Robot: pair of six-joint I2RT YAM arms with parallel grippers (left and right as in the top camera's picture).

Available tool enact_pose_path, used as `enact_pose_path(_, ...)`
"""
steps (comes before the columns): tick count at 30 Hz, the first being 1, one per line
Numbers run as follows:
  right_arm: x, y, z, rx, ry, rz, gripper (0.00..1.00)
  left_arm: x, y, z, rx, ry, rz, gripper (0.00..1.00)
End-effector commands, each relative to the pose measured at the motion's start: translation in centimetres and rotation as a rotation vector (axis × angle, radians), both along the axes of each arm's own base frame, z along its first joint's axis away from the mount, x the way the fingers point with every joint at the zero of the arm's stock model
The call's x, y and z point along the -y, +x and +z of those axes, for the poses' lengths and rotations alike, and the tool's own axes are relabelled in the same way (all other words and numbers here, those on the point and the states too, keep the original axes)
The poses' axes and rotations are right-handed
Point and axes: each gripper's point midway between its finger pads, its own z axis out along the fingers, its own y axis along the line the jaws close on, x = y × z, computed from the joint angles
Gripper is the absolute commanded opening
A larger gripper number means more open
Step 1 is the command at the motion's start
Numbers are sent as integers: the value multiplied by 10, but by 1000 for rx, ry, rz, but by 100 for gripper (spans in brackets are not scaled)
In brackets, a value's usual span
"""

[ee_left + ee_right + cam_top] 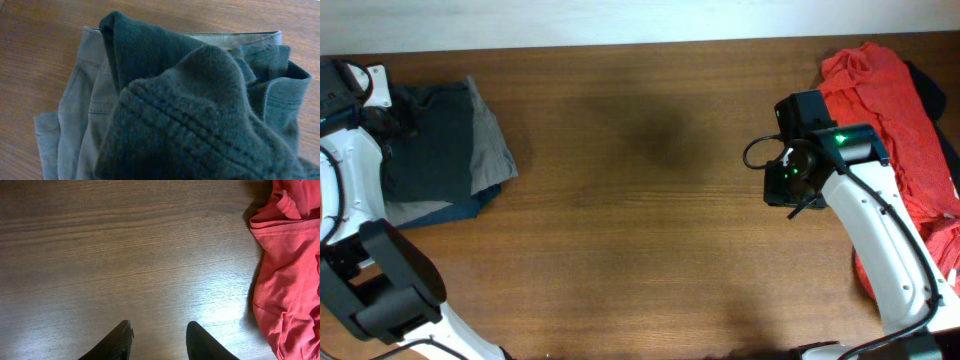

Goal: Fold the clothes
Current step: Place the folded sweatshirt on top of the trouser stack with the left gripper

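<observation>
Overhead: the dark trousers (435, 145) lie folded at the far left of the tabletop (640, 200). They sit on top of a grey-khaki garment (492, 150) and a navy one (460, 210) whose edge peeks out on the near side. The bundle's long axis runs far to near. From up here I cannot tell which end is the waistband. The left gripper (390, 118) sits over the bundle's far left corner, its fingers lost against the dark cloth. Well across the tabletop, the right gripper (790, 185) hangs beside a heap of red cloth (880, 100).

Left wrist: here the trousers (165, 65) fill most of the frame. A thick ribbed band (waistband or cuff, hard to say) is bunched up right under the lens. The gripper's fingers are hidden by it, but the gripper is closed, seemingly on that raised bunch. The grey-khaki garment (85, 110) spreads out to the left, showing seams and stitching that the overhead view misses.

Right wrist: the right gripper (160, 325) has its two dark fingers apart with nothing between them, over bare wood (125, 255). The red cloth (290, 270) lies to the right, not touching them.
</observation>
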Motion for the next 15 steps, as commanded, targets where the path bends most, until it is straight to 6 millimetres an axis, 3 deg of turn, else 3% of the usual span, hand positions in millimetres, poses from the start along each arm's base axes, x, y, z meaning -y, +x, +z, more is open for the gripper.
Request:
enact_pose_path(1,7,0,8,24,-22,-16,40,-18,7,3,29,18,36,9)
enact_pose_path(3,7,-1,8,23,-22,-16,40,-25,9,-2,36,21,45,14)
enact_pose_path(4,7,-1,8,23,-22,-16,40,-27,11,-5,37,22,47,26)
enact_pose_path(5,7,-1,8,23,-22,-16,40,-32,13,-6,50,23,57,64)
enact_pose_path(6,7,-1,8,23,-22,-16,40,-34,15,-5,65,16,71,95)
enact_pose_path(8,7,-1,8,23,-22,-16,41,-33,21,7,116,-22,42,99)
enact_pose_path(12,7,-1,8,24,-22,-16,41,-50,30,70,272,-112,98,99)
enact_pose_path(15,7,0,8,24,-22,-16,41,-47,26,83,260,-127,99,99)
